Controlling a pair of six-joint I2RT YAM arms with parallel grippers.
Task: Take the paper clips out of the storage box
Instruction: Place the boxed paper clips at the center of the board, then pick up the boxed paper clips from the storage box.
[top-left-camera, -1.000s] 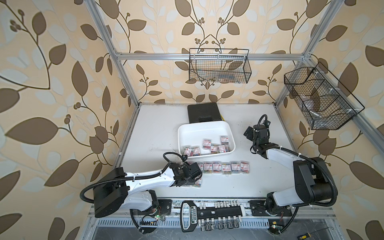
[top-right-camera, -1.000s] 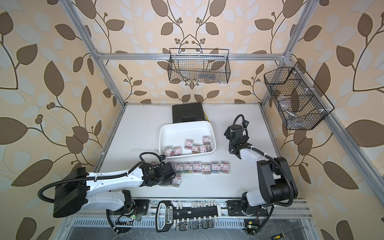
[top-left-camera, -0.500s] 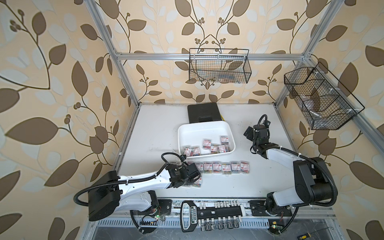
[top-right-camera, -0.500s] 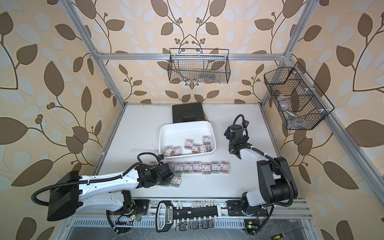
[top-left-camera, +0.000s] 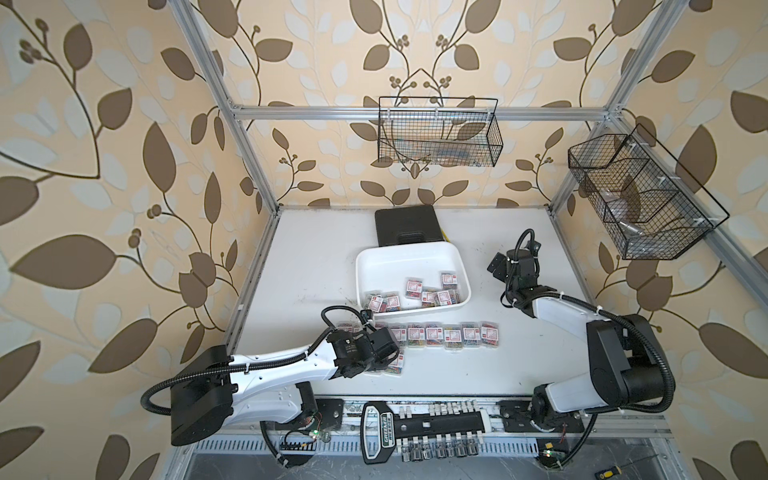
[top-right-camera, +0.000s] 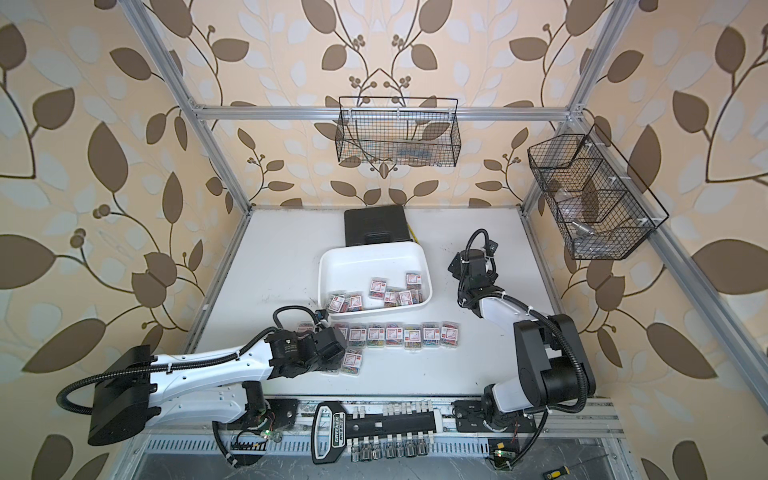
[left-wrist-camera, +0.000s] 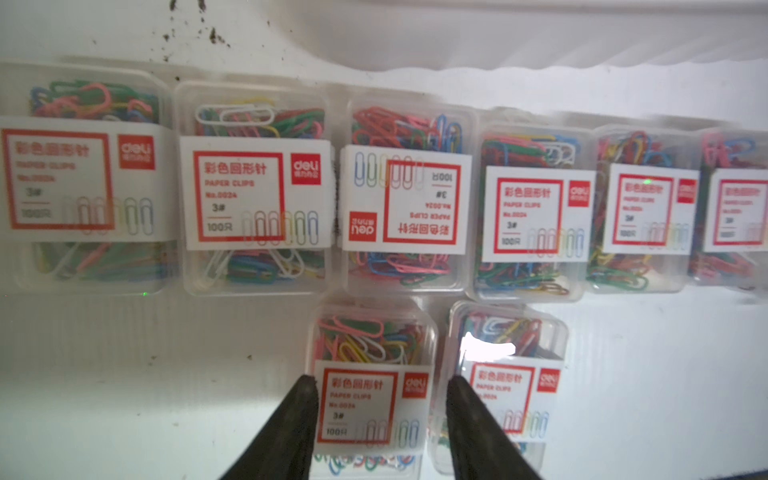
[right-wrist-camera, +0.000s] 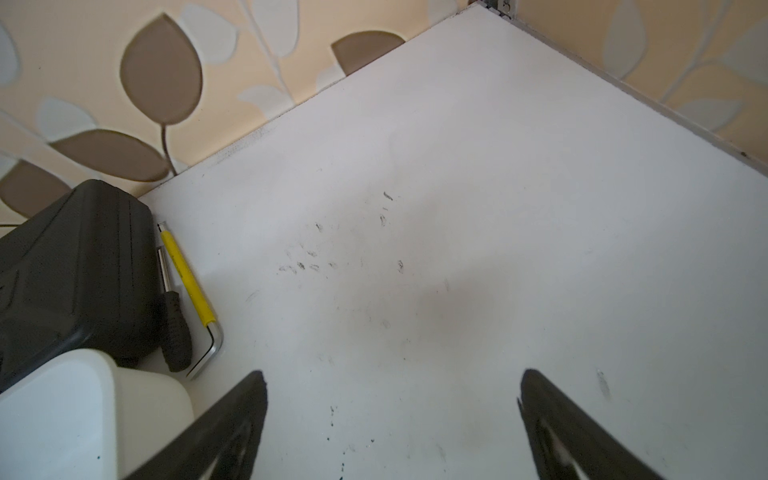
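2 black wire baskets (top-left-camera: 438, 133) hang on the aluminium frame (top-left-camera: 316, 111), which stands against leaf-patterned wallpaper (top-left-camera: 104, 166) on 3 sides. The white table (top-left-camera: 316, 266) is scuffed with small dark marks (right-wrist-camera: 307, 264). At its back edge lies a black case (top-left-camera: 407, 224), with a yellow hex key (right-wrist-camera: 187, 278) just beside it. The storage box (top-left-camera: 409, 249) sits just in front of the case, and several of the paper clips (top-left-camera: 415, 286) lie along its near wall. More of these boxes form a row on the table just in front of it, and 2 lie nearer the robot. The left gripper (left-wrist-camera: 380, 380) is down over 1 of those 2, its fingers (left-wrist-camera: 291, 424) narrowed close to either side. Whether they pinch it cannot be told. The right gripper (right-wrist-camera: 390, 382) hovers spread wide and empty over bare table, to the right of the storage box. A socket rail (top-left-camera: 419, 424) sits along the front edge.
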